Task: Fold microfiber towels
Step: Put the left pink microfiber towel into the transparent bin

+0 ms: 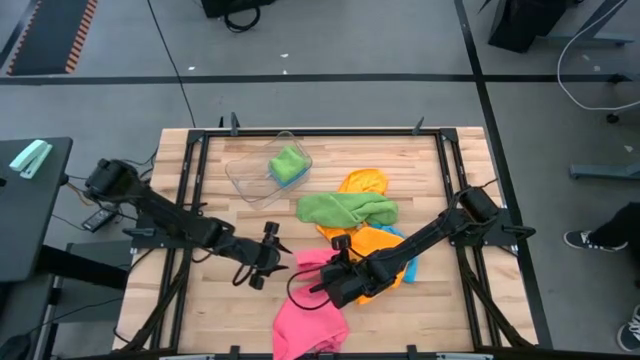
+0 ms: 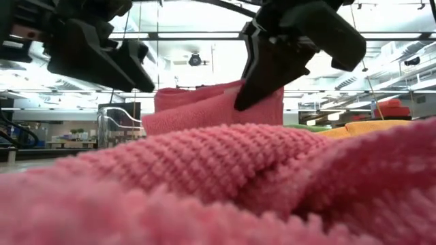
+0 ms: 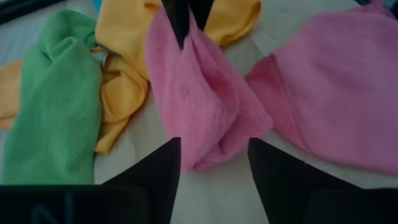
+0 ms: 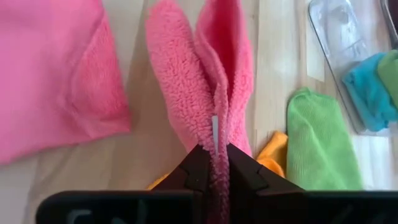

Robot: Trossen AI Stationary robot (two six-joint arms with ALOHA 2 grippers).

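Note:
A pink towel [image 1: 310,318] lies crumpled at the table's near middle. A second, bunched pink towel is raised off the table. My right gripper [image 1: 320,270] is shut on that towel. My left gripper [image 1: 272,256] is open just left of it. Its fingers [image 3: 163,174] stand on either side of the raised towel's free end [image 3: 211,143], and no touch shows. A green towel [image 1: 347,208], orange towels [image 1: 362,182] and a bit of blue cloth [image 1: 407,266] lie beyond on the table. My right gripper pinches a bunched fold of the second pink towel [image 4: 214,134] between its two fingers, several layers together, with a white tag showing at the fold. The fingers come from the table's right, slanting down. The held towel is lifted and reaches toward my left gripper; the other pink towel lies on the table.
A clear plastic tub [image 1: 250,172] stands at the far left of the board with green and blue cloths in it. Black frame rails [image 1: 320,133] run around the wooden table. Bare wood lies at the near left [image 1: 220,310].

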